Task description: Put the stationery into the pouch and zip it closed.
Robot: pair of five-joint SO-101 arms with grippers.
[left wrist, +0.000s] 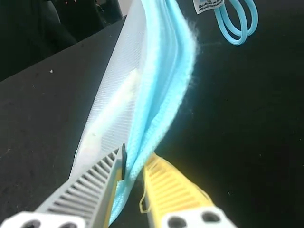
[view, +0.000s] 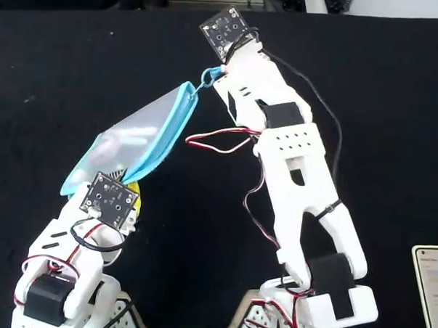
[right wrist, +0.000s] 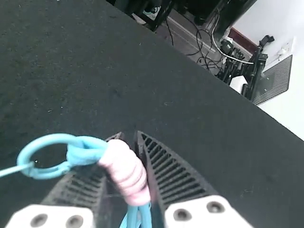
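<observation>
Pouch point(view: 136, 142) point(left wrist: 142, 95): translucent, blue-edged, stretched between both hands over the bench; pale shapes show through its wall.
Left hand point(view: 129, 182) point(left wrist: 133, 164): clenched on the pouch's lower end.
Right hand point(view: 219, 68) point(right wrist: 128, 142): clenched on the blue pull cord point(view: 208, 76) point(right wrist: 85, 147) at the upper end.
Bench point(view: 63, 70): black.

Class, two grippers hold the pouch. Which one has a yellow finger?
The left gripper, clamped on the pouch at its blue edge: one of its fingers is yellow. The right gripper has two dark fingers, shut on the pouch's pull loop.
</observation>
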